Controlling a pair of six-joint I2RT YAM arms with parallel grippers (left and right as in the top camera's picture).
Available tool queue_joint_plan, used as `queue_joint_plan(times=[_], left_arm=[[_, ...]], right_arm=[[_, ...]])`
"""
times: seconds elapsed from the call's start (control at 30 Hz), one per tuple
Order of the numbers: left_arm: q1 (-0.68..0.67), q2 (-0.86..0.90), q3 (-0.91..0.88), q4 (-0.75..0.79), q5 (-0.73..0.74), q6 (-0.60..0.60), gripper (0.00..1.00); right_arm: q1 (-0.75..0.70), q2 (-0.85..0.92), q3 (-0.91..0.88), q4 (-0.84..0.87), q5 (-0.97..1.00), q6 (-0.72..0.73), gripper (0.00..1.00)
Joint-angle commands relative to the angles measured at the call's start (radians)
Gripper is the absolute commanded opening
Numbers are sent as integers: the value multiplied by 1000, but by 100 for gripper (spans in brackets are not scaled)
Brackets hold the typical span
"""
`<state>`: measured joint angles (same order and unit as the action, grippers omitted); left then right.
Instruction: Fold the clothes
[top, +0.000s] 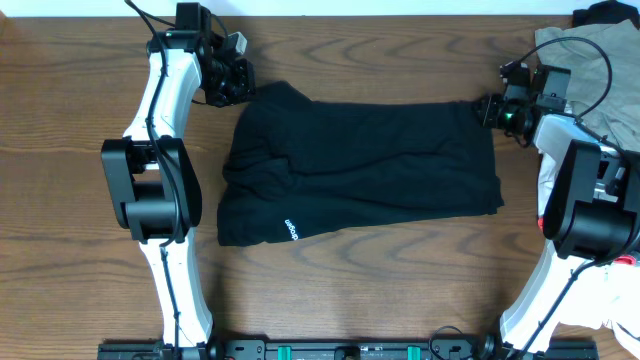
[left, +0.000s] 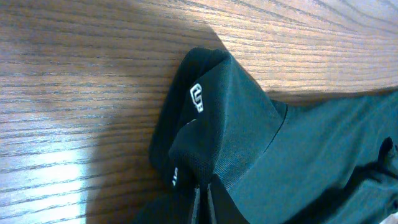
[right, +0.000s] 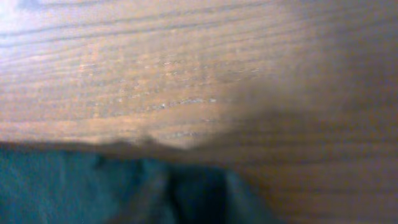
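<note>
The clothes (top: 360, 165), a single black garment, lie spread across the middle of the table (top: 80, 250). The fabric looks light, limp and matte, so it is best pinched at corners and hems. The left gripper (top: 236, 88) is clamped on the far-left corner, beside a white hexagon-like logo (left: 197, 98). The right gripper (top: 488, 110) sits at the far-right corner, and I cannot tell whether its fingers are apart or together. White lettering (top: 286, 230) near the front hem is unreadable.
</note>
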<state>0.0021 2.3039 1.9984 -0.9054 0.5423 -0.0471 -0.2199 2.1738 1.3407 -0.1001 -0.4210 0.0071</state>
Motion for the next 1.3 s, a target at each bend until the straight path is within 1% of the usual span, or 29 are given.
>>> queue_joint_plan(times=[0.0, 0.03, 0.2, 0.43, 0.67, 0.8, 0.93, 1.0, 1.1, 1.27], left_arm=[[-3, -15, 6, -2, -13, 17, 6], [-3, -15, 7, -2, -13, 17, 6], [-2, -23, 7, -14, -13, 18, 6], [2, -61, 7, -59, -16, 18, 6], [2, -141, 7, -190, -16, 18, 6], [2, -189, 7, -269, -16, 21, 6], [1, -202, 7, -367, -17, 21, 6], [1, -201, 6, -417, -43, 21, 6], [1, -201, 6, -490, -139, 21, 6], [1, -200, -1, -563, -232, 21, 6]], right_arm=[[11, 45, -9, -15, -10, 9, 5], [10, 45, -8, -16, -10, 21, 1], [-6, 20, -7, -37, -10, 60, 1], [-37, -155, -7, -103, -9, 75, 1], [-42, -333, -7, -264, -2, 75, 1], [-42, -367, -7, -370, -2, 74, 1], [-42, -369, -7, -486, 10, 74, 1], [-42, -369, -7, -542, 41, 74, 1], [-42, -369, -7, -616, 105, 72, 1], [-43, -369, -7, -705, 184, 63, 2]])
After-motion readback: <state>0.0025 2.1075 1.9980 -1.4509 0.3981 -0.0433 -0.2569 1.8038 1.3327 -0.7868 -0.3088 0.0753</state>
